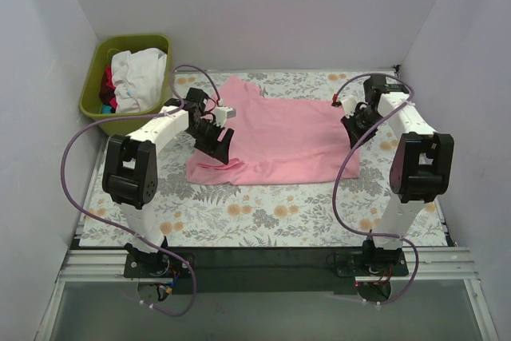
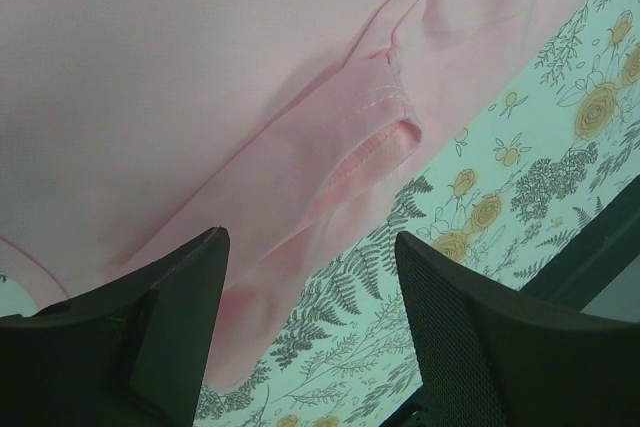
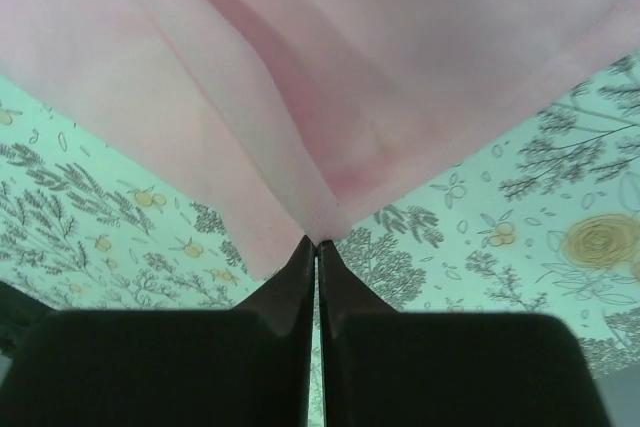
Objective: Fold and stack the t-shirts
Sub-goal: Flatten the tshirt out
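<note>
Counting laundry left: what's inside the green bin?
A white garment tops the bin, with red cloth and blue cloth at its left. Whatever lies beneath is covered.

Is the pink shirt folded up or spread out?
Mostly spread out. The pink shirt lies flat across the table; its corner pinched by the right gripper and its end under the left gripper show doubled layers.

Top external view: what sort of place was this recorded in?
Probably a purpose-built robot test cell, not a home. Plain white walls box in a floral-cloth worktop, the left arm and right arm are bolted to a metal rail, and a pink t-shirt lies near a green bin of laundry.
</note>
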`<state>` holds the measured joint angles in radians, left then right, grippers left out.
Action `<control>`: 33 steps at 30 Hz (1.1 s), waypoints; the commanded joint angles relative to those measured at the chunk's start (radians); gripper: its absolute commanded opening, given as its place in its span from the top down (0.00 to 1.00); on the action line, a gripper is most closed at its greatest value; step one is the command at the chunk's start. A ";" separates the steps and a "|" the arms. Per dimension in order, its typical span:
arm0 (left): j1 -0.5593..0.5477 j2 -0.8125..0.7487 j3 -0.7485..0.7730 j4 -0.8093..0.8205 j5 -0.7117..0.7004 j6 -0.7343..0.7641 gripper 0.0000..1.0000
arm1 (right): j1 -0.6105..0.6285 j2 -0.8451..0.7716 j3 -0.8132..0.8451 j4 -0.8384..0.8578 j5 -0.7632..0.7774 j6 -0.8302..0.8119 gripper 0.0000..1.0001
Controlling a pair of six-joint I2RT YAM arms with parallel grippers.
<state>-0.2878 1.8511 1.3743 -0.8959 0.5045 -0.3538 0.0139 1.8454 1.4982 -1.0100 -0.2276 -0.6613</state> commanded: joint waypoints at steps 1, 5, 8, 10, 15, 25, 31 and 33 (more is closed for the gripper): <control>-0.019 0.010 0.032 0.023 0.000 0.019 0.34 | -0.003 -0.061 -0.058 -0.044 -0.012 -0.034 0.99; -0.040 0.031 0.037 0.035 0.000 0.019 0.33 | -0.005 -0.133 -0.111 -0.052 -0.012 -0.052 0.99; -0.063 0.046 0.037 0.051 0.002 0.021 0.33 | -0.003 -0.175 -0.154 -0.055 -0.004 -0.067 0.99; -0.070 0.054 0.037 0.058 -0.001 0.019 0.33 | -0.003 -0.193 -0.180 -0.056 -0.004 -0.077 0.99; -0.094 0.056 0.035 0.074 0.002 0.018 0.42 | -0.003 -0.244 -0.265 -0.059 0.005 -0.107 0.99; -0.119 -0.113 0.023 -0.087 0.022 0.065 1.00 | -0.005 -0.296 -0.358 -0.056 0.037 -0.178 0.99; -0.186 -0.251 -0.076 -0.201 0.040 0.064 1.00 | -0.032 -0.344 -0.426 -0.061 0.054 -0.238 0.99; -0.223 -0.277 -0.147 -0.222 0.046 0.065 1.00 | -0.031 -0.356 -0.447 -0.062 0.066 -0.270 0.99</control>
<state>-0.4679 1.6249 1.3136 -1.0225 0.5209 -0.3031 -0.0174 1.5249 1.0782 -1.0492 -0.1783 -0.8646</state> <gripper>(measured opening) 0.010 0.021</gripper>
